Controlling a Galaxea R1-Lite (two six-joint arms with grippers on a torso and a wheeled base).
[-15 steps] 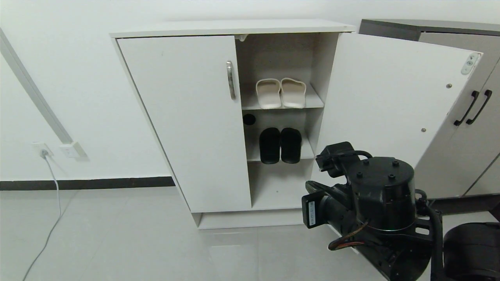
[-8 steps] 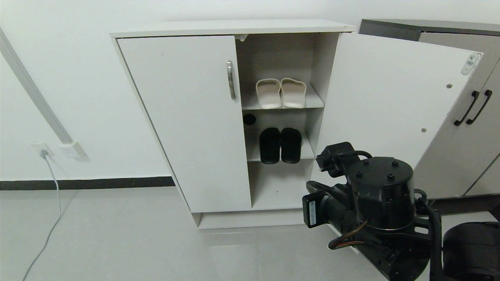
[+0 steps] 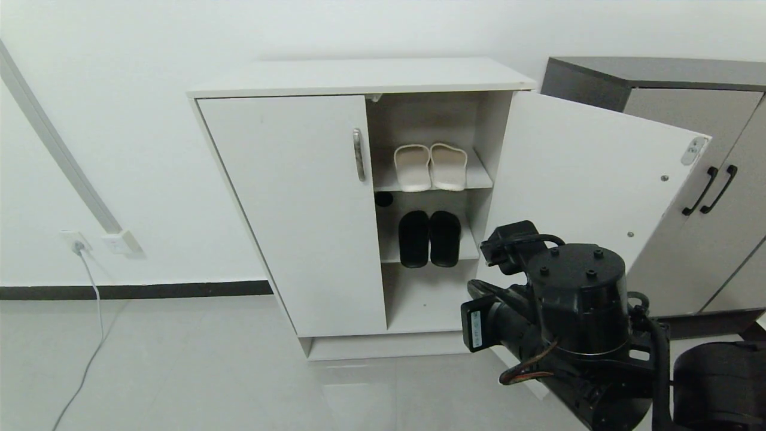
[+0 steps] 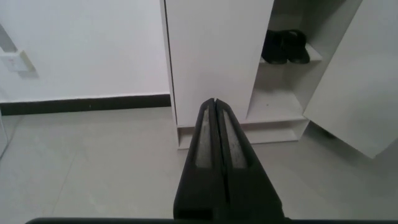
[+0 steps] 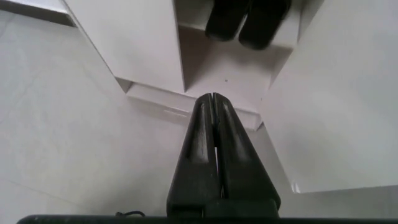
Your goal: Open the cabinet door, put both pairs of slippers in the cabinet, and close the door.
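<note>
The white cabinet (image 3: 359, 75) stands against the wall, its left door (image 3: 293, 209) shut and its right door (image 3: 586, 179) swung wide open. A pair of white slippers (image 3: 429, 166) lies on the upper shelf. A pair of black slippers (image 3: 429, 238) lies on the shelf below, also seen as black slippers (image 4: 286, 46) and black slippers (image 5: 249, 15). My right gripper (image 5: 212, 99) is shut and empty, low in front of the open compartment beside the open door (image 5: 348, 106). My left gripper (image 4: 214, 106) is shut and empty, over the floor facing the shut door.
A grey cabinet (image 3: 670, 96) with black handles (image 3: 709, 190) stands right behind the open door. A wall socket (image 3: 75, 244) with a hanging cable is at the left. Bare tiled floor (image 3: 179, 371) lies in front of the cabinet.
The whole head picture has shifted: the cabinet now sits lower and looks a little smaller, so the camera moved. The slippers and doors stand as before.
</note>
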